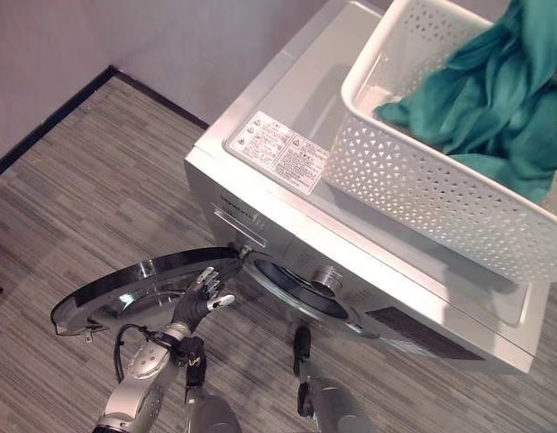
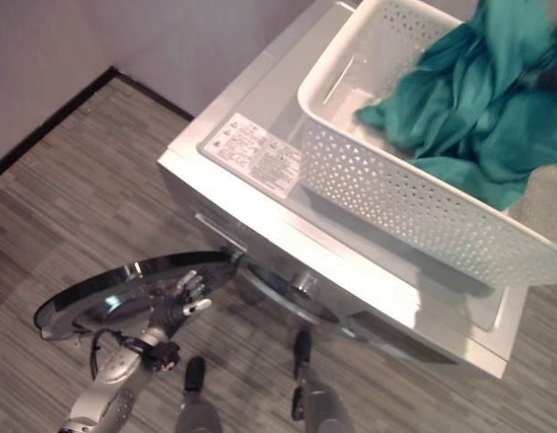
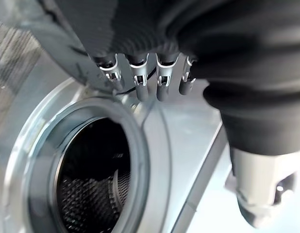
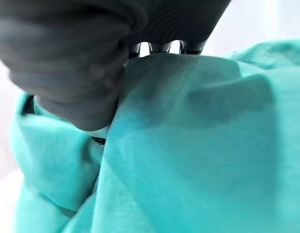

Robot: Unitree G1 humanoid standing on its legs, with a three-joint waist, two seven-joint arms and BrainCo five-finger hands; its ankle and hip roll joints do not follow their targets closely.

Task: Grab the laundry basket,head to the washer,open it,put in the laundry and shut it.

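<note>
A silver front-loading washer [image 1: 369, 271] runs from the middle of the left eye view toward the lower right, standing on a grey striped floor [image 1: 71, 198] beside a pale wall [image 1: 152, 36] with a dark skirting strip along its foot. On the washer's flat top, in the upper right of the frame, sits a white perforated laundry basket [image 1: 423, 189], and a teal cloth [image 1: 504, 99] is bunched up inside it, rising above the far rim toward the upper right corner. The washer's round glass door [image 1: 139, 289] is swung wide open toward the lower left of the frame, standing upright on its side hinge, so the dark drum opening [image 1: 296, 289] is exposed on the front panel. The left hand [image 1: 205, 296] reaches in from the lower left and sits at the inner edge of the open door, close to the hinge side, its fingers relaxed and loosely spread with nothing held between them; the left wrist view shows the same fingers [image 3: 140, 80] hanging straight above the chrome ring of the drum opening [image 3: 87, 160], with the perforated metal drum dark inside it. In the right wrist view the right hand [image 4: 67, 73] is buried in the teal cloth [image 4: 198, 160], the fabric gathered against the thumb and the fingers, which are closed on a fold of it.
</note>
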